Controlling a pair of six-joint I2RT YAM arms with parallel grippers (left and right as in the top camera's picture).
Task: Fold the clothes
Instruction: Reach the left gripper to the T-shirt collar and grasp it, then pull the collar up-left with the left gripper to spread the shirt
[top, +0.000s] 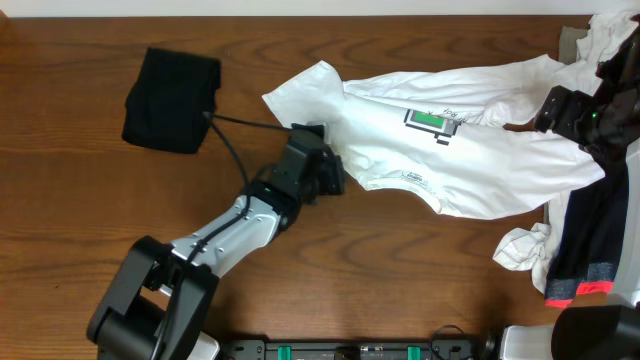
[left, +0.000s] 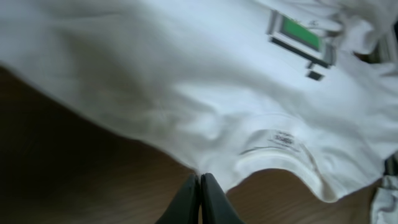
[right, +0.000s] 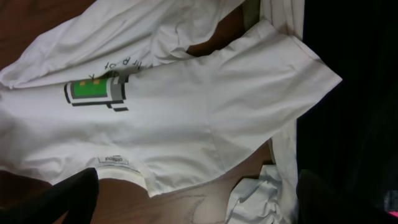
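Note:
The clothes are chiefly a white T-shirt (top: 480, 160) lying spread on the wooden table, print side up, its green-and-grey print (top: 430, 122) near the middle. My left gripper (top: 338, 178) sits at the shirt's left edge beside the collar. In the left wrist view its fingertips (left: 200, 178) are pressed together in the air above the edge of the T-shirt (left: 186, 93), just left of the collar (left: 280, 149). My right gripper (top: 547, 110) hovers over the shirt's right part. In the right wrist view it (right: 199, 205) is open wide above the T-shirt (right: 186, 118), holding nothing.
A folded black cloth (top: 172, 86) lies at the back left. At the right edge a crumpled white cloth (top: 522, 247) and a dark garment with a red hem (top: 580, 240) are piled. More white fabric (top: 610, 35) is bunched at the back right corner.

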